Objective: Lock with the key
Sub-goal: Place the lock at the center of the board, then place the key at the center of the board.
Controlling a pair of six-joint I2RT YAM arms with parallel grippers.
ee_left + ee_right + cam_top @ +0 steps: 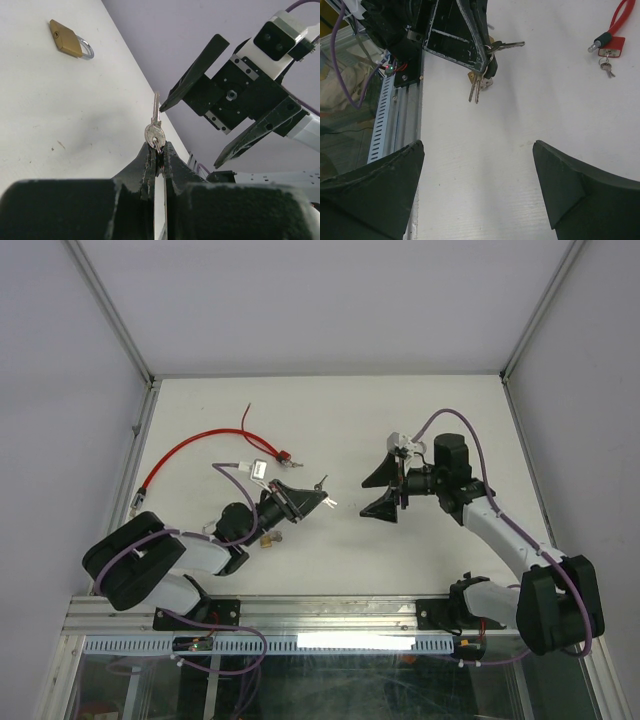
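My left gripper point(159, 148) is shut on a ring of silver keys. One key point(155, 122) sticks out past the fingertips, and the others hang below the tips in the right wrist view point(476, 90). The brass padlock point(70, 41) lies flat on the white table, apart from the key. It also shows small beside my left wrist in the top view point(266, 538). My left gripper point(322, 498) is held above the table and points at my right gripper point(362, 498). The right gripper point(477, 145) is wide open and empty, a short gap from the key.
A red cable lock point(190, 447) curves across the table's far left. Its red-tagged end point(610, 46) and small keys point(606, 69) lie beyond the left gripper. The front aluminium rail point(400, 115) runs along the near edge. Walls enclose the table.
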